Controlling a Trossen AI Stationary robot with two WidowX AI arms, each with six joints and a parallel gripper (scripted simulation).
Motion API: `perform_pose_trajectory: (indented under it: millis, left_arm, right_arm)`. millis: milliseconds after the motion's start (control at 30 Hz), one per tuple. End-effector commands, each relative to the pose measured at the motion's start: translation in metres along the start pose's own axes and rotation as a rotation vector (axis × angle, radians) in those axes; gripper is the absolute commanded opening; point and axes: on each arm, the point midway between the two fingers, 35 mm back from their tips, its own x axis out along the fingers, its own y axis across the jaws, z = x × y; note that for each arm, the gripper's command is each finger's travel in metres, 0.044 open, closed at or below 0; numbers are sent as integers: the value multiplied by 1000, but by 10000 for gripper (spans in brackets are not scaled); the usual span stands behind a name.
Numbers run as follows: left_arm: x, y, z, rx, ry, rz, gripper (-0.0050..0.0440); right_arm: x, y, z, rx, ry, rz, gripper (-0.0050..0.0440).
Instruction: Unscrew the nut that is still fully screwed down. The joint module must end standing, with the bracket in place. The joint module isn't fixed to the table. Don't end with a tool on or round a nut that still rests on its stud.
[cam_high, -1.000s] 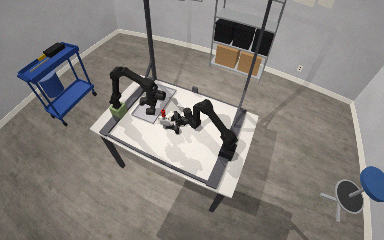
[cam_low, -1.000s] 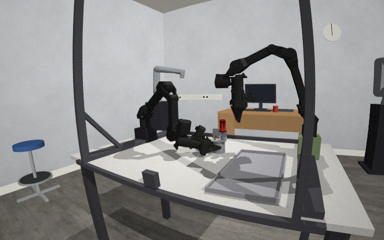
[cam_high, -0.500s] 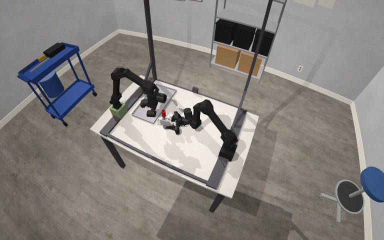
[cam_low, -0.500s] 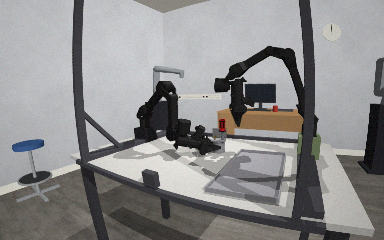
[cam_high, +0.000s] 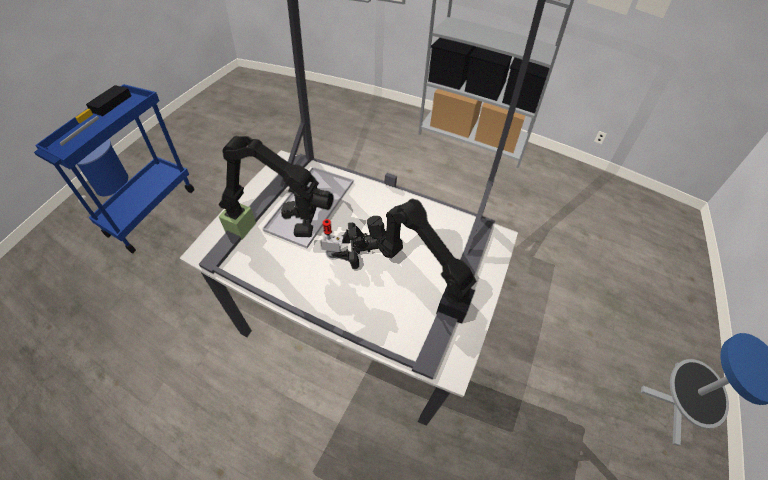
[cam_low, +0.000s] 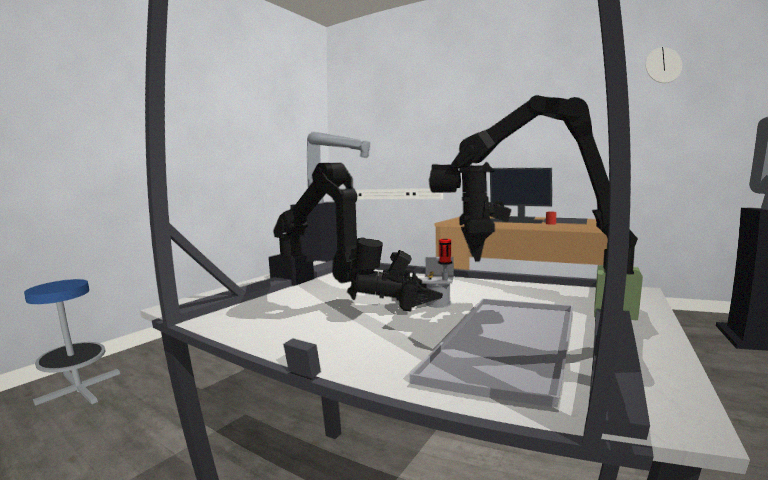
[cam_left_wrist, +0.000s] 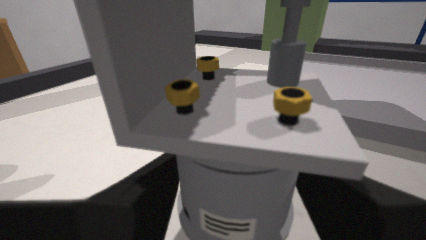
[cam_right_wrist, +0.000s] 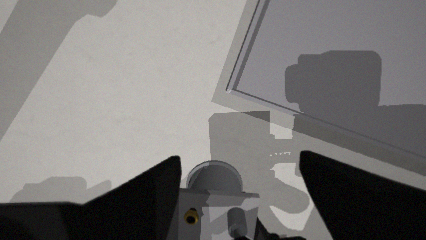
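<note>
While my left claw (cam_high: 338, 246) (cam_low: 434, 290) (cam_left_wrist: 235, 155) is closed round the joint module (cam_low: 443, 297) (cam_left_wrist: 237, 200) (cam_right_wrist: 215, 177), a finger on each side of its body, the module stands upright on the counter (cam_high: 254, 271) (cam_low: 690, 362) (cam_left_wrist: 50, 140) (cam_right_wrist: 150, 75). It is between the two arm-bearing edges, nearer the one where the right arm stands on a green block (cam_high: 236, 221) (cam_low: 634, 294) (cam_left_wrist: 272, 25). The L-shaped bracket (cam_high: 330, 246) (cam_low: 439, 266) (cam_left_wrist: 150, 65) (cam_right_wrist: 220, 200) lies in place on top, its tall plate upright.

From the left wrist I can see three brass nuts (cam_left_wrist: 182, 93), each sitting high on its dark stud, above the bracket. At the remaining corner stands the red-handled socket tool (cam_high: 326, 226) (cam_low: 445, 250) (cam_left_wrist: 286, 62) (cam_right_wrist: 237, 222), upright, its grey socket down on the plate; I can't see what is under it.

My right claw (cam_high: 305, 226) (cam_low: 477, 259) (cam_right_wrist: 239, 161) is open with nothing between its fingers, pointing down above the counter, near the tool but apart from it. A shallow grey tray (cam_high: 286, 236) (cam_low: 481, 390) (cam_left_wrist: 380, 134) (cam_right_wrist: 265, 102) lies beside the module, towards a corner on the right arm's side. The left arm reaches in low from the opposite edge.
</note>
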Motion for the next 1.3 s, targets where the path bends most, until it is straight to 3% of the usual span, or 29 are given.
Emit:
perform_pose_trajectory:
  millis: [0,1267]
  left_arm:
    - [3,-4,16,-26,-27,-2,245]
    - [3,-4,16,-26,-27,-2,245]
  right_arm:
    - [0,0,-3,-7,16,9,300]
    - [-6,1,-21,-3,34,14,300]
